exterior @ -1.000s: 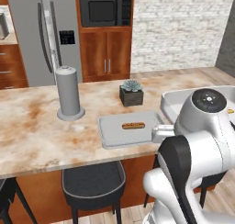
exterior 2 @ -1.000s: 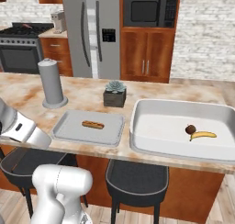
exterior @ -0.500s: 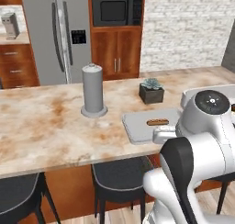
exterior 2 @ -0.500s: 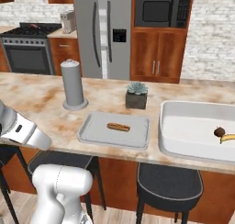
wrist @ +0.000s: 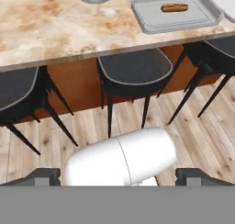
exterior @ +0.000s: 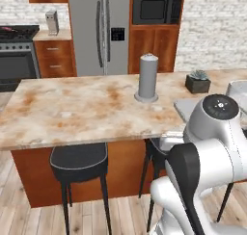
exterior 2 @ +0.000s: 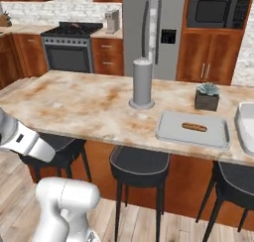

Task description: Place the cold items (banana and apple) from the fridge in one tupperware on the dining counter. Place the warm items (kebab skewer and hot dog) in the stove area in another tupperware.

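Observation:
The hot dog lies in the flat light-grey tupperware on the dining counter; in the hand view the hot dog and its tray sit at the top right. The edge of the pale thick-rimmed tupperware shows at the far right. My gripper is open with nothing between its fingertips, and it hangs low in front of the counter, above the wooden floor. The fridge and the stove stand behind the counter. The banana and the apple are out of view; the kebab skewer is on the stove.
A grey cylinder and a small potted plant stand on the counter. Black stools line its near side. A coffee machine sits beside the stove, and a microwave is built in right of the fridge.
The base has driven left, so both base views shifted right: the stove came into view and the pale tupperware with banana and apple slid off the right edge. The gripper stays open.

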Motion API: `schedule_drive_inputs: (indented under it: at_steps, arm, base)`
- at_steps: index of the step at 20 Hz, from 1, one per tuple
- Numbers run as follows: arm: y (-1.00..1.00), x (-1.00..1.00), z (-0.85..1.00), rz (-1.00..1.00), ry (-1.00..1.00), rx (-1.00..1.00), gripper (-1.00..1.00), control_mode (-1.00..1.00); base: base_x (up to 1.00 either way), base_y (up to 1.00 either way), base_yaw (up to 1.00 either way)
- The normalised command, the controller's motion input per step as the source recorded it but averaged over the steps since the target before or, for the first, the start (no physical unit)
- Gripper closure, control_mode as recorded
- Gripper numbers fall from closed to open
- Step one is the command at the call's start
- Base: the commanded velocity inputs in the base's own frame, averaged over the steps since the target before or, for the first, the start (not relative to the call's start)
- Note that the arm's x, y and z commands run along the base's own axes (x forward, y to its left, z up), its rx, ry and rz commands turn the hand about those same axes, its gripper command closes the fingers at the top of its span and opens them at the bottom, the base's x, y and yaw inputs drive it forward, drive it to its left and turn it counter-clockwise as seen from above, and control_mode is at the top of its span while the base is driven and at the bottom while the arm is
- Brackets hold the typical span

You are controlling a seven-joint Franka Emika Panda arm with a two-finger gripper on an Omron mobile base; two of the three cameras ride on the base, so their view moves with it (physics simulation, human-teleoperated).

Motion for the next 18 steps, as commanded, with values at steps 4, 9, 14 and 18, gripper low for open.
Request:
schedule_drive_inputs:
  at_steps: [4,9,14,18]
  arm:
    - [0.00,0.00,0.00,0.00,0.00,0.00,-1.00,1.00]
    - [0.00,0.00,0.00,0.00,0.00,0.00,-1.00,1.00]
    - [0.00,0.00,0.00,0.00,0.00,0.00,-1.00,1.00]
    - [0.00,0.00,0.00,0.00,0.00,0.00,-1.00,1.00]
  base:
    - [-0.52,1.00,0.37]
    - [-0.04,1.00,0.19]
    - [0.07,1.00,0.02]
    - [0.30,1.00,0.00]
